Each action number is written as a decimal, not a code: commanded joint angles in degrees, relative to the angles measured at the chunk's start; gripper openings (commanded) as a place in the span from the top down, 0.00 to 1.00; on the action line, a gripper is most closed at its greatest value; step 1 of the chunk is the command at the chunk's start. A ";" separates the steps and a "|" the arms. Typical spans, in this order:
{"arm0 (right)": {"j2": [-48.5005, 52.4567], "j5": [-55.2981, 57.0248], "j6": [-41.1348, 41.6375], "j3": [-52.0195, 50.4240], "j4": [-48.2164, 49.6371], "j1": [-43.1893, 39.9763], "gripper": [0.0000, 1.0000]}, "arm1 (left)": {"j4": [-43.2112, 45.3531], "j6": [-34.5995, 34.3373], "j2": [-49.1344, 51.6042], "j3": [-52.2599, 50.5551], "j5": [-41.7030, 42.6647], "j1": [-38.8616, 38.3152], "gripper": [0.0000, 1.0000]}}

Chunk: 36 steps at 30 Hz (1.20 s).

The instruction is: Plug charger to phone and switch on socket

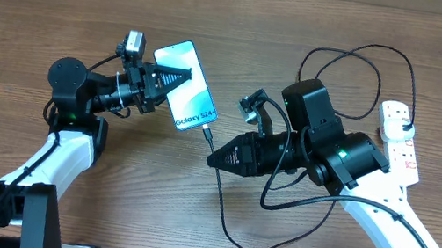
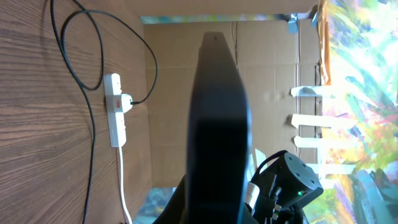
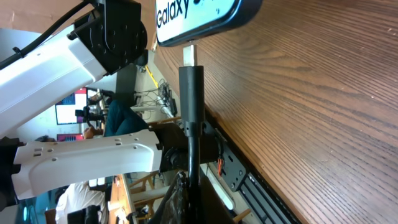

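Observation:
The phone (image 1: 190, 92), light blue screen reading "Galaxy S24+", lies at an angle left of centre. My left gripper (image 1: 171, 76) is shut on its upper part, and in the left wrist view it shows edge-on as a dark slab (image 2: 217, 124). My right gripper (image 1: 220, 156) is shut on the charger (image 1: 224, 214) just behind its black plug (image 3: 190, 87). The plug's metal tip (image 1: 209, 135) meets the phone's bottom edge (image 3: 199, 15); I cannot tell how far it is in. The white socket (image 1: 403, 139) lies at the far right, a white plug in it.
The charger's thin cable loops over the table behind my right arm (image 1: 346, 64) and in front of it. The socket also shows in the left wrist view (image 2: 115, 115) with its white lead. Cardboard walls stand beyond the table's edge (image 2: 261, 93).

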 commanded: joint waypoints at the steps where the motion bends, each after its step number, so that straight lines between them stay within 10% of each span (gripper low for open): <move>1: -0.94 -0.90 0.04 1.14 0.20 0.33 0.96 | 0.70 -1.22 -0.44 1.40 -0.96 -0.11 0.96; 36: -0.92 -0.83 0.04 1.14 1.31 0.31 0.96 | 0.72 -4.42 -0.44 1.40 -3.50 -1.29 0.96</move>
